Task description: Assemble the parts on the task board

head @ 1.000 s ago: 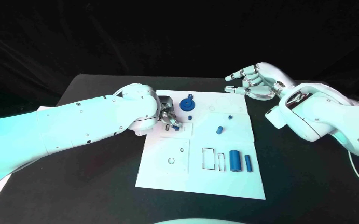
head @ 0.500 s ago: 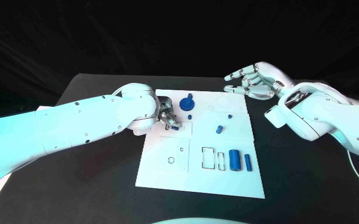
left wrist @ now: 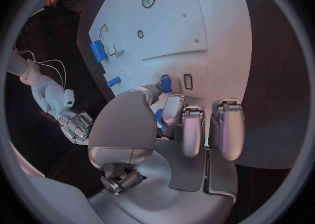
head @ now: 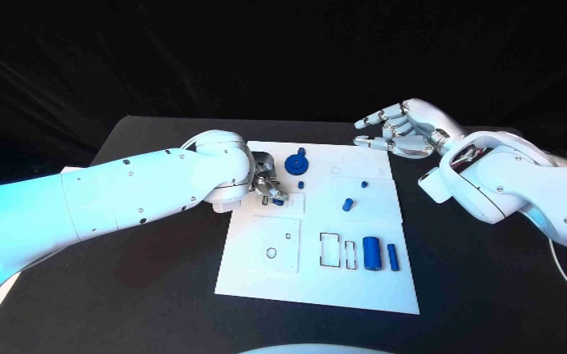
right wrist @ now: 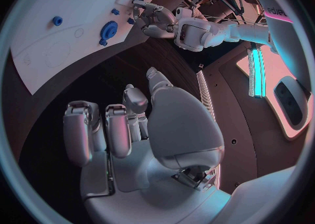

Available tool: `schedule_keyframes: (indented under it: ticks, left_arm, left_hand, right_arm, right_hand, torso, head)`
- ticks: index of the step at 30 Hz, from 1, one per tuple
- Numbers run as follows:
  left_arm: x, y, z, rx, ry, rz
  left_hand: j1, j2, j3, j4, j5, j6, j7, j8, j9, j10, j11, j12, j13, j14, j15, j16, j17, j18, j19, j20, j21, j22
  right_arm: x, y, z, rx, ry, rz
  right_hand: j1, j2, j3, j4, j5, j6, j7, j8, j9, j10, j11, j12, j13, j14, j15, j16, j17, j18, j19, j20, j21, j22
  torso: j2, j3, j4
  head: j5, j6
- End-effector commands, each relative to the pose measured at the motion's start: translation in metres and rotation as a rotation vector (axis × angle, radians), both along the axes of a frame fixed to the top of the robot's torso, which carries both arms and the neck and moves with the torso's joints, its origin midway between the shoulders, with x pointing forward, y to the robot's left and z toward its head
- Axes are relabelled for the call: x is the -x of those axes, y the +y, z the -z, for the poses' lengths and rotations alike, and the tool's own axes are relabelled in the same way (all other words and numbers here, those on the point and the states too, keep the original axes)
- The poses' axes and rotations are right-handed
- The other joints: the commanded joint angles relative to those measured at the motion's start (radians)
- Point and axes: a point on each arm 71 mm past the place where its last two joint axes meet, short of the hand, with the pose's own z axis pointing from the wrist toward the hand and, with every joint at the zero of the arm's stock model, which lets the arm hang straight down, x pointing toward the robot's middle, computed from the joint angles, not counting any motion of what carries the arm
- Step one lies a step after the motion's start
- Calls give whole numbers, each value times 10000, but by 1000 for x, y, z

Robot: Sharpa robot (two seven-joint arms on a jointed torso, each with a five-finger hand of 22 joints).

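left wrist view: a small blue part [left wrist: 166, 83] is pinched in the left hand [left wrist: 172, 129] over the task board [head: 317, 280] near a slot. it is judged light, stiff and slippery, best held by its sides. the right hand [head: 396, 130] hovers empty, fingers loosely curled apart.

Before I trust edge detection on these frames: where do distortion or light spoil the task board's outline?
Head view: the task board keeps straight edges, evenly lit, though the left hand covers part of its left edge. Left wrist view: the fisheye bends the board into a curve. Right wrist view: the board bows too, and a bright strip of light glares beside it.
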Motion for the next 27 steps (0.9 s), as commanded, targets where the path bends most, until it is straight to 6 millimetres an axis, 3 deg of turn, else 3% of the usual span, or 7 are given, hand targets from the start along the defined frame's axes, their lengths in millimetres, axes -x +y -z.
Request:
schedule_keyframes:
  ticks: [1, 27]
  left_arm:
    - [4, 2, 8, -527, 694, -99]
    - [-1, -4, 12, -619, 945, -129]
  left_hand:
    - [-223, 6, 1519, -1441, -90, 77, -129, 26, 45, 66, 0, 36, 4, 1038, 8, 31, 2634, -164, 732, 38, 18, 2032]
    - [-1842, -49, 750, -690, -62, 555, -314, -36, 114, 242, -150, 281, 284, 1038, -124, 31, 2634, -198, 808, -78, 96, 2180]
  right_arm:
    - [1, 2, 1, 28, 19, -168]
    - [1, 2, 1, 33, 50, -203]
  right_hand:
    - [4, 81, -43, -15, 37, 65, -3, 21, 12, -65, -23, -61, -9, 797, -24, -56, 1525, 175, -56, -30, -56, 549]
    - [-5, 90, -78, 11, 47, 62, -2, 20, 13, -81, -22, -89, -33, 797, -24, -58, 1525, 184, -77, -29, -81, 510]
  torso:
    - [3, 0, -10]
    - [-3, -3, 4]
  head:
    - [7, 2]
    - [-41, -36]
